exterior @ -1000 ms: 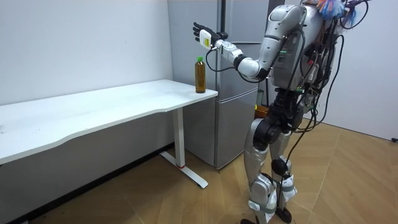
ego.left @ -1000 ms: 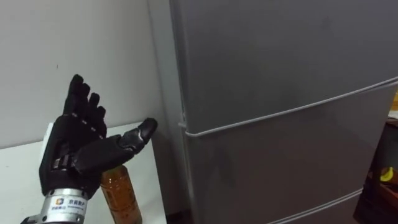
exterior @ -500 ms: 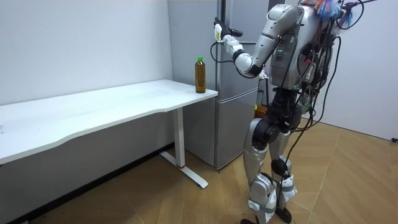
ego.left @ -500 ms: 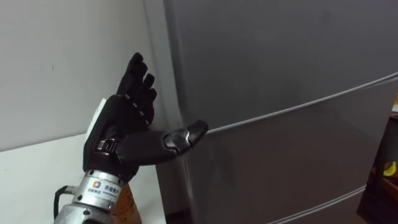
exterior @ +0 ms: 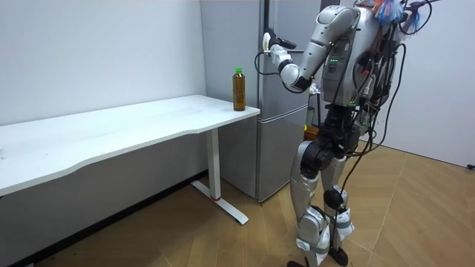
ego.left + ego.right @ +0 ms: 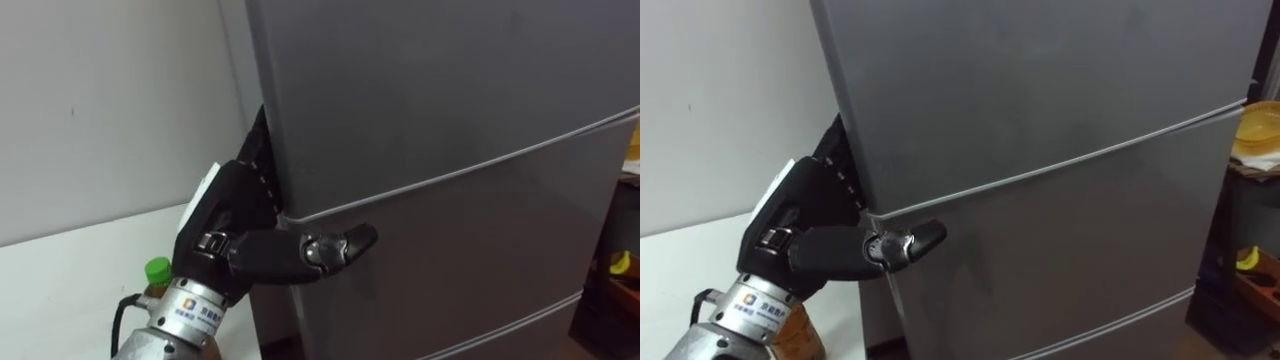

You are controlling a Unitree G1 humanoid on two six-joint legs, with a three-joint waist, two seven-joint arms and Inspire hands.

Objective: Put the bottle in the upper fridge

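White and smooth, the bench (image 5: pixel 133 126) carries the bottle (image 5: pixel 238 89) upright at its corner nearest the fridge (image 6: pixel 470 250). The bottle is a slim cylinder of amber liquid under a green cap. Just beside the bench stands the flat, matte grey fridge, its doors parted by thin pale seams. The black, ribbed left hand (image 6: pixel 232 212) sits at the left edge of the upper door (image 6: pixel 430 90), partly hidden behind that edge, so its grasp cannot be told.
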